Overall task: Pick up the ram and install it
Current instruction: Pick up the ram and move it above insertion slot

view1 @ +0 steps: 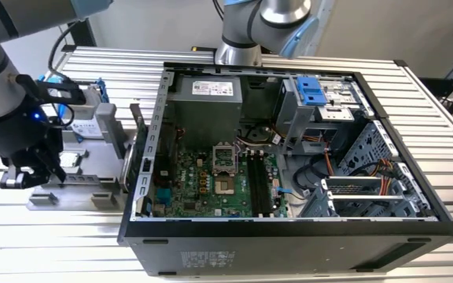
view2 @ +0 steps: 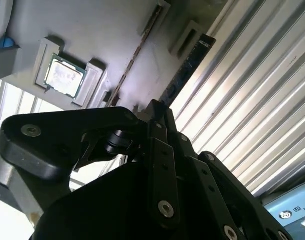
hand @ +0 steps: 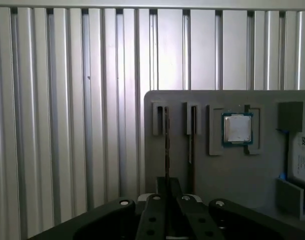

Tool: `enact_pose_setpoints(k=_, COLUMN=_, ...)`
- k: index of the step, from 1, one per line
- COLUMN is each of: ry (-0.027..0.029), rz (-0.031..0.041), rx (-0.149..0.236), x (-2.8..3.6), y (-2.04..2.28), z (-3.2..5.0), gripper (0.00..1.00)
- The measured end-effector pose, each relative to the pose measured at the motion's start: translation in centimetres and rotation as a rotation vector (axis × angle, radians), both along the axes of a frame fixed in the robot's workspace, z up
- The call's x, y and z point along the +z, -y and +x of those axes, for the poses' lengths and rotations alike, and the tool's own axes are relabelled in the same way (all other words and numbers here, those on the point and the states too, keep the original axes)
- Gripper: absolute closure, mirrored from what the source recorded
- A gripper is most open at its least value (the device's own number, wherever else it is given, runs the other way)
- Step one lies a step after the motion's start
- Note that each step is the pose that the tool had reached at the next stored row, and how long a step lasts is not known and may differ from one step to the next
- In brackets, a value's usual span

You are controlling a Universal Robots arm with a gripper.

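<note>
- Ribbed aluminium table (view1: 53, 247) carries an open computer case (view1: 289, 239), with a grey holder (hand: 232, 180) beside it.
- Gripper (hand: 167, 181) fingers (hand: 155, 212) pinch the ram (view2: 188, 67), lifted clear of the holder.

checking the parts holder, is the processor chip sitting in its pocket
Yes, in the first wrist view the silver processor chip sits in a pocket of the gray holder.

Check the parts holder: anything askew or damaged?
Nothing stands out. Ram is lifted clear and a second stick stands on edge in the holder slots; processor sits square in its pocket.
</note>
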State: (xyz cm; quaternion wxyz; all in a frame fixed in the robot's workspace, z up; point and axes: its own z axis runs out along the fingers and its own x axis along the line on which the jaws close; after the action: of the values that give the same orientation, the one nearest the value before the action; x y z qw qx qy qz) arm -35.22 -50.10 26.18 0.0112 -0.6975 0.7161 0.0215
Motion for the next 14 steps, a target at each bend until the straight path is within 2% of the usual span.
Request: enact_pose_setpoints(k=14, ry=0.0001, rz=0.0001, rx=0.000, x=6.38, y=0.00, z=0.00, gripper=1.00)
